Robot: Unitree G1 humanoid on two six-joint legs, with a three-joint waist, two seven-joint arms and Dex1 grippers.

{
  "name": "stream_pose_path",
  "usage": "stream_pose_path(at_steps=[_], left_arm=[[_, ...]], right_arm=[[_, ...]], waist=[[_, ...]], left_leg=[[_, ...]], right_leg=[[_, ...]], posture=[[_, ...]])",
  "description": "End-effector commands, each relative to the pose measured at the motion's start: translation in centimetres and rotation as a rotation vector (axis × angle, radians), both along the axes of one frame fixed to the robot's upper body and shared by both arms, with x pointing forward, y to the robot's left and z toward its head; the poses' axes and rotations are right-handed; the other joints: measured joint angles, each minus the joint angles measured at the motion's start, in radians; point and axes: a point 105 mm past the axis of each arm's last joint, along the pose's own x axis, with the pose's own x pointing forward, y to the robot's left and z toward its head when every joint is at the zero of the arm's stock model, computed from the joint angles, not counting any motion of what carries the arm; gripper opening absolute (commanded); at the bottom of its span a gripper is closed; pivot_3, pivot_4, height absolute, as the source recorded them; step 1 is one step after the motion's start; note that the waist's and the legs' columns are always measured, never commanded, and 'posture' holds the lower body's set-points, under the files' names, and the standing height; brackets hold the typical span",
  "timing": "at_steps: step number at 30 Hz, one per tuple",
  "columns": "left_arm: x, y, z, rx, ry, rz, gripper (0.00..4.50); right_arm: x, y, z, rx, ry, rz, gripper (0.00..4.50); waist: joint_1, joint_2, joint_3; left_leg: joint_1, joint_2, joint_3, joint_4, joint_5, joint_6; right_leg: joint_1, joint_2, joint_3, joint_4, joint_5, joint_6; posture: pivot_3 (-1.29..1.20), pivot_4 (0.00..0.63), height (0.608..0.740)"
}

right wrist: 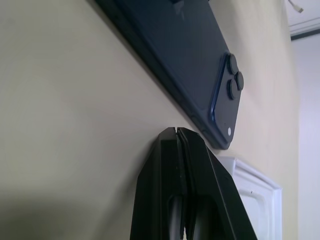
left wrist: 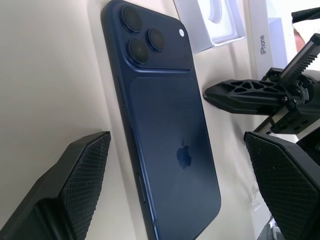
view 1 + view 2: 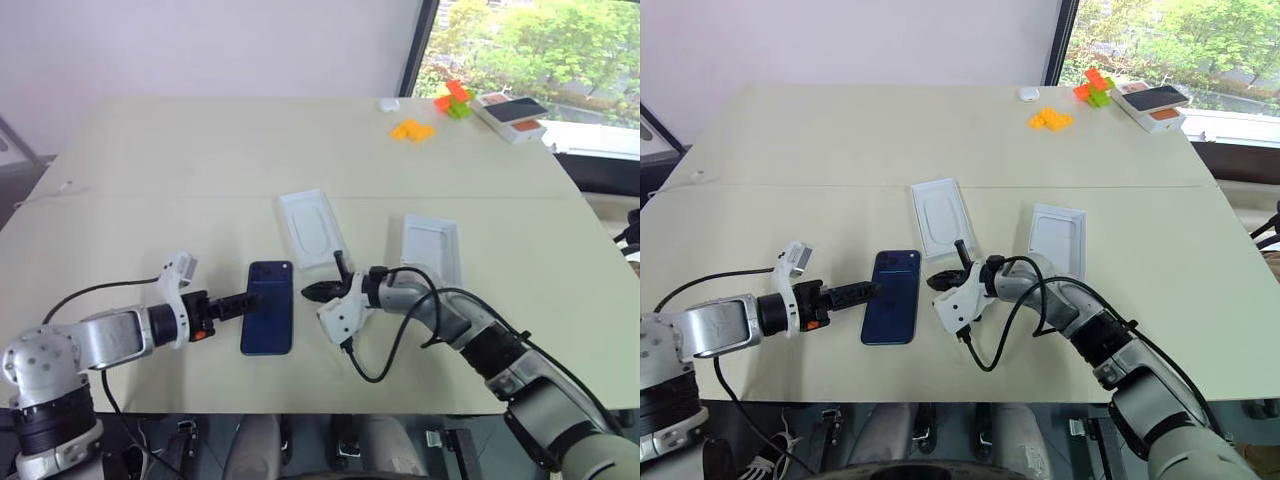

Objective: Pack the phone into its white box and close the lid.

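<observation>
Daylight from a window at the far right falls across a pale bench [image 3: 200,170], and all the action sits at its near edge. Dead centre lies the phone [image 3: 268,307], navy back up, camera bump at its twelve o'clock end, flat on the surface. At its nine o'clock the left end effector [image 3: 240,305] comes in level, fingers spread wide; the left wrist view shows one textured finger [image 2: 75,185] on each side of the phone, neither touching it. At the phone's three o'clock the right end effector [image 3: 318,290] points back toward it, its two black fingers pressed together with nothing between them; the tip sits close to the phone's long edge, apart from it, with bare bench between, as the right wrist view confirms. At one o'clock from the phone lies a white piece with a rounded recess, flat on the bench. Further round, at about two o'clock, a shallow white tray-shaped piece [image 3: 432,246] lies just beyond the right arm; whether this is the white box or the lid I cannot tell. Way out at the far right corner sit some orange blocks [image 3: 412,129], a small pile of orange and green blocks [image 3: 454,97], and a box with black and orange on its top [image 3: 510,113].
</observation>
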Motion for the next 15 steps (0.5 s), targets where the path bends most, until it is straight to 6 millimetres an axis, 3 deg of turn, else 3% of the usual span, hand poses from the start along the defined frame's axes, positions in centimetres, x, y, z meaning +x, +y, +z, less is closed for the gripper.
stream_pose_path(at_steps=[1,8,15], left_arm=[[-0.3,-0.9,-0.6,-0.007,0.035,-0.029,4.5],[-0.2,-1.3,-0.4,-0.032,0.061,-0.026,4.5],[-0.2,-3.1,0.9,0.0,0.073,-0.059,4.5]], right_arm=[[-0.2,0.9,-0.8,-0.029,-0.009,0.029,0.06],[0.1,1.7,-1.3,-0.063,-0.032,0.046,0.06],[0.0,2.0,-1.6,-0.06,-0.022,0.056,0.06]], waist=[[-0.001,-0.001,-0.001],[-0.008,-0.005,-0.005],[-0.007,-0.006,-0.007]], left_leg=[[0.0,0.0,0.0,-0.001,0.0,0.0],[0.003,0.0,0.0,-0.004,0.001,-0.002],[0.005,0.0,0.0,-0.005,0.001,-0.003]], right_leg=[[0.0,0.0,0.0,0.0,0.0,0.0],[0.0,0.0,0.0,0.0,0.0,0.0],[0.002,0.0,0.0,-0.001,0.0,-0.001]], posture=[[0.0,0.15,0.737],[0.0,0.15,0.737],[0.0,0.15,0.737]])
